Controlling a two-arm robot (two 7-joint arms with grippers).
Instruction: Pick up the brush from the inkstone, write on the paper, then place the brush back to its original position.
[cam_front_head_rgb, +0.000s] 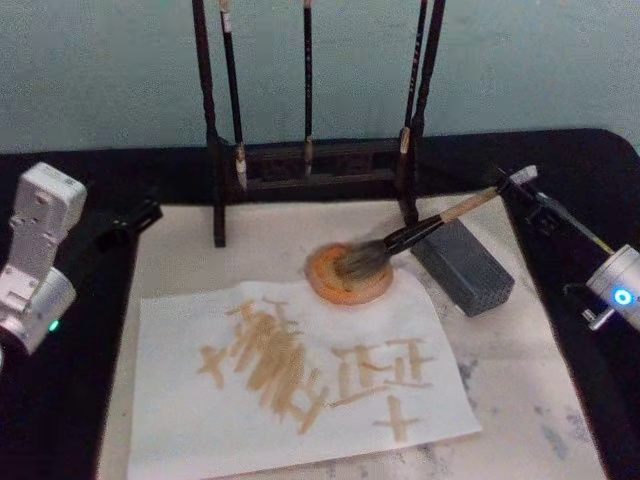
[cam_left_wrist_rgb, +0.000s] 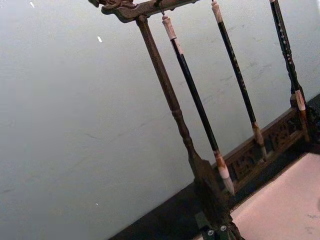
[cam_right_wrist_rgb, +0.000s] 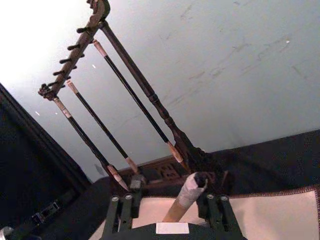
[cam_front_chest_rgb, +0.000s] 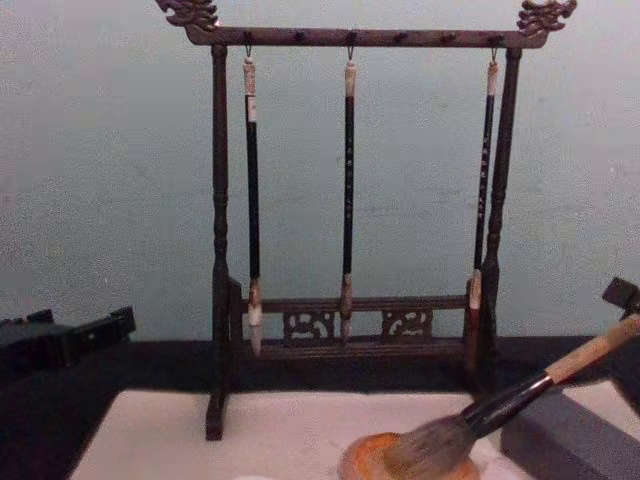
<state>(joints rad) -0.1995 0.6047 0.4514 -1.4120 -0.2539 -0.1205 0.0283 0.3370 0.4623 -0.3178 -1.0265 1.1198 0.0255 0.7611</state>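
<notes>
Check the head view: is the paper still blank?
No: the paper is already covered with tan brush strokes, and the brush has its bristles resting on the inkstone.

Brush on inkstone (behind paper).

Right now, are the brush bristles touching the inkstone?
Touching. In the head view the brush lays its bristles on the round orange inkstone; the chest view shows them pressed onto its top.

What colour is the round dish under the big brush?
Orange, with a paler rim. The inkstone shows best in the head view, under the brush bristles.
</notes>
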